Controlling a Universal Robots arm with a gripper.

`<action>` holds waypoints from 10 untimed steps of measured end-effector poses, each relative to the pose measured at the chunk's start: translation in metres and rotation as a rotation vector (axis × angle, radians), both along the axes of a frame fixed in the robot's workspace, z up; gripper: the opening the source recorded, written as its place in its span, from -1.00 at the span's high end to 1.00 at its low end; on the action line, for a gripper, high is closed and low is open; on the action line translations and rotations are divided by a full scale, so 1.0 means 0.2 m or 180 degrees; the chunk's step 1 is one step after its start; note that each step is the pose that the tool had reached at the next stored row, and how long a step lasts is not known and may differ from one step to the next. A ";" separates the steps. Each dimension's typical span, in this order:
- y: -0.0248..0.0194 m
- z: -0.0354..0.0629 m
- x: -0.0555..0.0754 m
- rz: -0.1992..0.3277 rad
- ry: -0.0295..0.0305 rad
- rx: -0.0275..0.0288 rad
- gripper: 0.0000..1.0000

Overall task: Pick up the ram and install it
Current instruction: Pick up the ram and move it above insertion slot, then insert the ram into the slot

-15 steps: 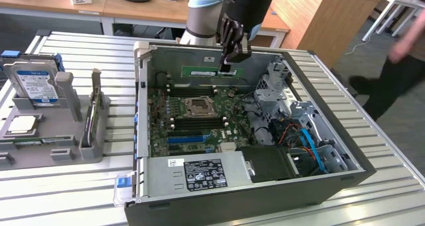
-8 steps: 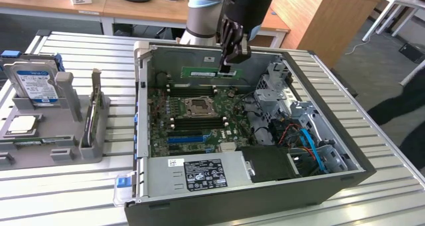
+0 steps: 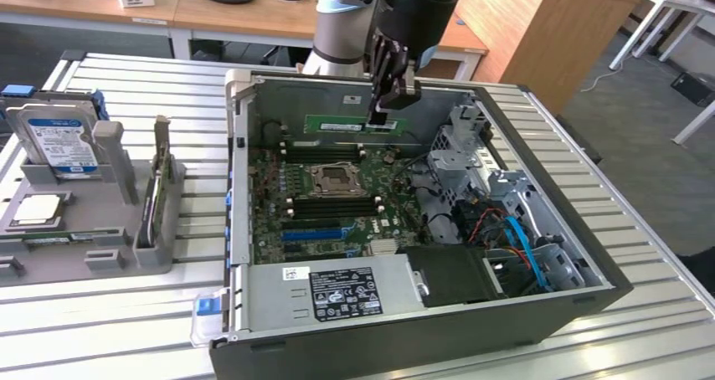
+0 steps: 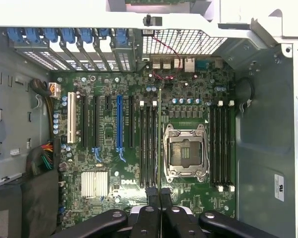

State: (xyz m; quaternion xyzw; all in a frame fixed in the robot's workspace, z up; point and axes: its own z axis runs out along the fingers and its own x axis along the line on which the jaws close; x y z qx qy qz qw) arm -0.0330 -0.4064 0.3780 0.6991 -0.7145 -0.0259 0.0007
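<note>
The ram is a long green stick with a pale label, held level and on edge above the motherboard inside the open computer case. My gripper is shut on its end at the exterior view's right. In the wrist view the ram shows edge-on as a thin line running out from my gripper, over the black memory slots beside the CPU socket. It hangs clear of the board.
A grey holder at the exterior view's left carries a blue-labelled hard drive and a CPU chip. Inside the case are a power supply, a drive cage and blue cables. A second slot bank lies beyond the socket.
</note>
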 end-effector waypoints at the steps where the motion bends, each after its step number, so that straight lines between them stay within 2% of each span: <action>1: 0.000 0.000 0.00 0.0000 0.0000 0.0001 0.76; 10: 0.000 0.000 0.00 0.0000 0.0000 0.0001 0.76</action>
